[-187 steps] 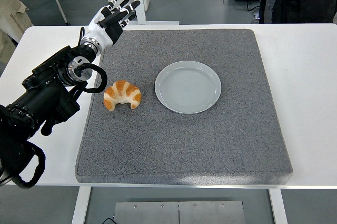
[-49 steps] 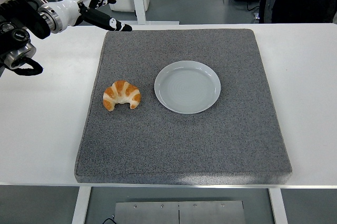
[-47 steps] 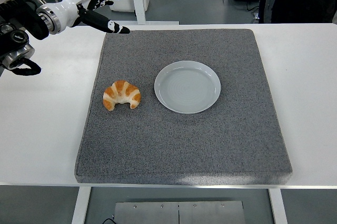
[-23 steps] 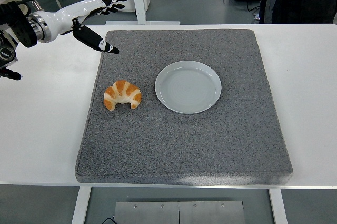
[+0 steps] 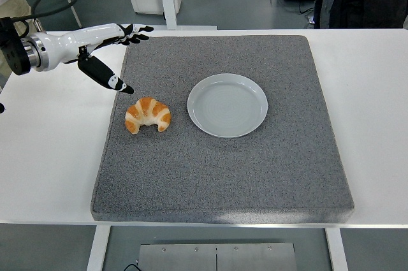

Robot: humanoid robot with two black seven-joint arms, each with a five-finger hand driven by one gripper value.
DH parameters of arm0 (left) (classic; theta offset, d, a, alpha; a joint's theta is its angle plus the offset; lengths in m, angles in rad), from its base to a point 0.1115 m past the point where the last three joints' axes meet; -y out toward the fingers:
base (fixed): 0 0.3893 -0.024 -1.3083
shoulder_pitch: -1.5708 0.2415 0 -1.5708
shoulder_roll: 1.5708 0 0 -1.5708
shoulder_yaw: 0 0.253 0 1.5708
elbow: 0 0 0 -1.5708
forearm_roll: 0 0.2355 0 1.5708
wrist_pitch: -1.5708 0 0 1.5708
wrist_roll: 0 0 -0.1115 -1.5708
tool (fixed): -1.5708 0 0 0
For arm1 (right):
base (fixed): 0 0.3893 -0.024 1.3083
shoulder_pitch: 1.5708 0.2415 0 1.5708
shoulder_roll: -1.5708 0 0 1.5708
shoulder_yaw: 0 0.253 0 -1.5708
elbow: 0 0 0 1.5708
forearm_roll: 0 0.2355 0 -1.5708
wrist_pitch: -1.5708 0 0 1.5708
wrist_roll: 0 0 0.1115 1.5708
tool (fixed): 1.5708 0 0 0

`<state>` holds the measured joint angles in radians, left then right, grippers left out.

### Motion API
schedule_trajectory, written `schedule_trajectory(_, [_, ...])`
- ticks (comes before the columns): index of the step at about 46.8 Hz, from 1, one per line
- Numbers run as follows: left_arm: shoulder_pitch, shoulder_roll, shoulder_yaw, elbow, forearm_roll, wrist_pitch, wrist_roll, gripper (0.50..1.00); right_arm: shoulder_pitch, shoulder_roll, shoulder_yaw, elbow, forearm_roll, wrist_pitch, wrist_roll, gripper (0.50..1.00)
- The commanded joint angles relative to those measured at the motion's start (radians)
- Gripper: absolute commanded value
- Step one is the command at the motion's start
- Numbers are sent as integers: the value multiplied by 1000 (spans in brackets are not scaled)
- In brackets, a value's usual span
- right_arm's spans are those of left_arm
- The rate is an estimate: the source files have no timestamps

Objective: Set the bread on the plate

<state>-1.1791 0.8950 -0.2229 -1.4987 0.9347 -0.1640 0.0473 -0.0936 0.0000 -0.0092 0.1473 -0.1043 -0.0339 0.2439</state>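
Reaching in from the table's left edge with my left hand (image 5: 102,41), fingers spread apart and gripping nothing.

My white-shelled hand hangs over the far-left corner of the grey foam mat (image 5: 223,175), the long fingers (image 5: 137,29) pointing right along the mat's far edge and the thumb (image 5: 105,74) angled down toward the golden-brown, crescent-shaped croissant (image 5: 148,115); the thumb tip is near the bread but apart from it. The croissant lies on the mat close to its left edge, about midway between the far and near edges, its two ends pointing toward the near edge. The round pale grey-green plate (image 5: 227,104) sits just beside it to the right, near the mat's middle, with nothing on it. The mat rests on the white table (image 5: 376,92).
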Motion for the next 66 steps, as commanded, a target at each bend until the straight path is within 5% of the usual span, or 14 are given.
schedule_trajectory(1, [13,1,0,0,15,0,-9,986,0,0,0,0,0,0,0,1000])
schedule_trajectory(15, [102,-4,-3,0,108,14,-52,981,0,0,0,0,0,0,0,1000])
schedule_trajectory(36, [240,-84,-1,11,252,159,-63,977,0,0,0,0,0,0,0,1000])
schedule_trajectory(66, [291,-151,0,97,383,279,-90,975,0,0,0,0,0,0,0,1000])
